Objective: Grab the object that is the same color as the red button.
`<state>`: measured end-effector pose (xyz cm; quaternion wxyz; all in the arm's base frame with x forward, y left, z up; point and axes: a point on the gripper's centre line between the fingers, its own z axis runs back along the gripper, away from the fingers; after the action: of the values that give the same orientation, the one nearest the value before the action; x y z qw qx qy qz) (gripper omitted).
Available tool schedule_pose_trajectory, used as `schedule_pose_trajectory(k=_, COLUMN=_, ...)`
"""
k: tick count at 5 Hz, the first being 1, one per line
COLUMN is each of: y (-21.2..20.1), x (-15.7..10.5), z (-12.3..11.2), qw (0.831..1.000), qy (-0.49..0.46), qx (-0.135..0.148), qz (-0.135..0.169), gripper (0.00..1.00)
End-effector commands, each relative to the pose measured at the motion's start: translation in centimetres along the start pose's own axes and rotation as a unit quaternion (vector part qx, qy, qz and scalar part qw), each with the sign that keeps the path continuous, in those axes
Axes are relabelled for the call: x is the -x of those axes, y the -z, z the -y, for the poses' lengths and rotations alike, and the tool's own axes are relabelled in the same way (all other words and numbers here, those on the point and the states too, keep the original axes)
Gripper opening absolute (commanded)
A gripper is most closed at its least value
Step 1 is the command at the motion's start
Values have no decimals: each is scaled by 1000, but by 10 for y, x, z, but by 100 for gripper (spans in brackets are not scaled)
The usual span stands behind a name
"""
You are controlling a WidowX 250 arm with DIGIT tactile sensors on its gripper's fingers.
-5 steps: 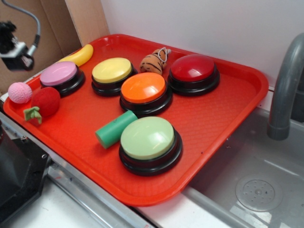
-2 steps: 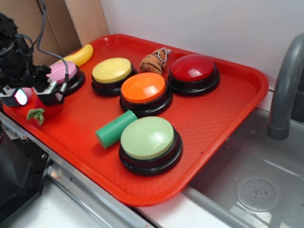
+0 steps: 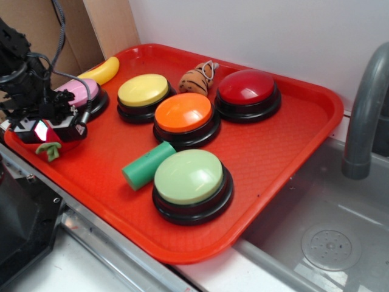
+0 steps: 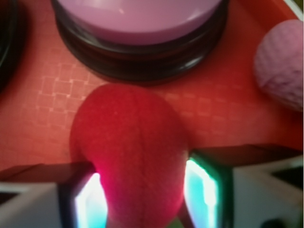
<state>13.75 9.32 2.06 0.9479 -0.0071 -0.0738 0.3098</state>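
While the gripper [image 3: 50,132] sits low over the near-left corner of the red tray [image 3: 285,146], its two glowing pads are pressed against either side of the toy strawberry [image 4: 130,152], and the wrist view makes it plain: the jaws are clamped on that fuzzy red fruit, one lit pad on its left flank, one on its right. Look at the strawberry's long axis in that wrist view, it runs up and down the picture, the rounded red end pointing toward the pink button [image 4: 137,21] just ahead, the lower end disappearing between the pads. From the exterior camera the green leafy stem [image 3: 51,149] pokes out below the gripper toward the tray's near rim, so the leaf end faces away from the buttons. The pink textured ball [image 4: 280,64] lies just beside the strawberry, off to the right in the wrist view, apart from it. Across the tray, well away at the far side, stands the red button [image 3: 247,86], with the orange button [image 3: 183,112], yellow button [image 3: 143,89] and green button [image 3: 189,176] between, and a green cylinder [image 3: 148,165] touching the green button's base.
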Motion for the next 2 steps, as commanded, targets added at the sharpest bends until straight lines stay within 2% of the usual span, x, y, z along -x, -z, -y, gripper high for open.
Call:
schedule_pose_trajectory(k=1, y=-5, x=-2, z=6, qw=1000, qy=23, qx=-6, qz=-3, gripper=6)
schedule_pose_trajectory(k=2, y=-44, x=-9, z=17, qw=998, qy=70, qx=-3, qz=4, gripper=1)
